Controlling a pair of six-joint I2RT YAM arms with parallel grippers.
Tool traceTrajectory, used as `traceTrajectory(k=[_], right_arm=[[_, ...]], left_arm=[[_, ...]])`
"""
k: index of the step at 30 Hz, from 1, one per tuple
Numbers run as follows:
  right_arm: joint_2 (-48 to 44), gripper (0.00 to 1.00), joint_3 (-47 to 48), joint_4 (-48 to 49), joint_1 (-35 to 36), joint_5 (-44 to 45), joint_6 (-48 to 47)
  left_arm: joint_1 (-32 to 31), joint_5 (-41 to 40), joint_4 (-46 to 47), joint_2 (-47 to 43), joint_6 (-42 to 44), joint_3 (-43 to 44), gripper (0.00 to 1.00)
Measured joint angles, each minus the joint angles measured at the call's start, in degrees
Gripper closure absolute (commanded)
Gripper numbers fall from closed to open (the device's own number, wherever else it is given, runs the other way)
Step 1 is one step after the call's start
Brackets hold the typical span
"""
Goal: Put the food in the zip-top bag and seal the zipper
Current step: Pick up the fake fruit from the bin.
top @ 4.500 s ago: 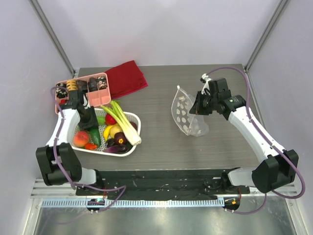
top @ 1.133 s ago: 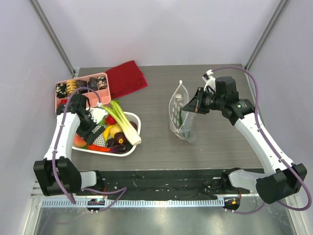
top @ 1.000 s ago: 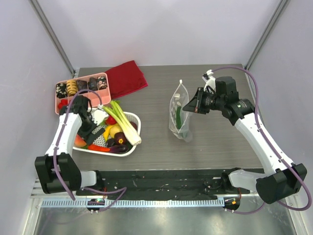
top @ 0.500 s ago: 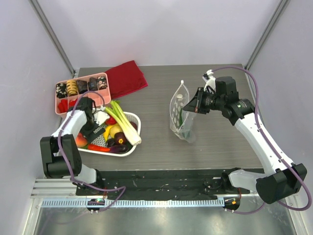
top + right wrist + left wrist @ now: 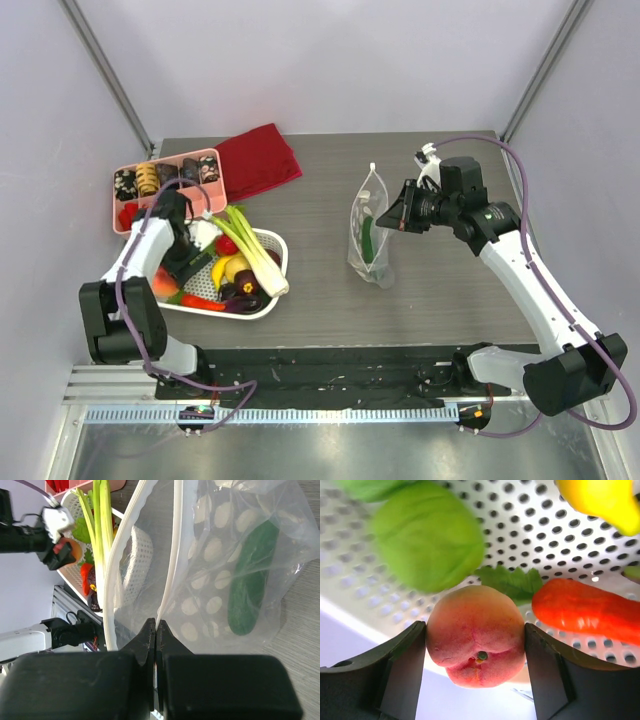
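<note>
Both fingers of my left gripper [image 5: 475, 628] press the sides of the peach [image 5: 475, 639], so it is shut on it, low in the white basket [image 5: 281, 262]. The top view shows this gripper [image 5: 188, 264] at the basket's left part. A leek [image 5: 255, 250], a banana [image 5: 232, 268], an eggplant [image 5: 245, 291] and a red tomato [image 5: 226, 243] lie in the basket. My right gripper [image 5: 156, 625] is shut on the mouth edge of the zip-top bag [image 5: 220, 545], by its zipper [image 5: 172, 555]. The bag [image 5: 368, 215] hangs upright with its mouth open. A green cucumber [image 5: 250, 580] lies inside it.
A pink compartment tray [image 5: 170, 178] stands behind the basket, and a red cloth [image 5: 258, 160] lies to its right. In the left wrist view a round green fruit [image 5: 427, 535] and an orange-red vegetable [image 5: 585, 612] lie close to the peach.
My left gripper's fingers are wider apart than before and now hold the peach, and the left arm's elbow has swung left. The hanging bag has swayed slightly; the right gripper keeps its hold.
</note>
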Motion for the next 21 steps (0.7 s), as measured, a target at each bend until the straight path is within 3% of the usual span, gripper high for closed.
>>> traceTrajectory(k=[6,10,16,21], right_arm=[[0.0,0.99,0.0,-0.07,0.0,0.15,-0.13],[0.02,0.99,0.0,-0.07,0.0,0.15,-0.13],[0.02,0.99,0.0,-0.04,0.0,-0.28,-0.15],[0.0,0.99,-0.22,-0.02,0.0,-0.26,-0.31]], left_arm=[[-1.07,5.16,-9.57,-0.76,-5.44,19.32,0.55],[-5.42,11.45,-15.06,-0.72,-10.05,33.9,0.55],[-22.6,24.87,-15.67,1.51,-22.32,54.1,0.55],[-36.11,34.56,-5.4,1.75,-33.9,54.58,0.55]])
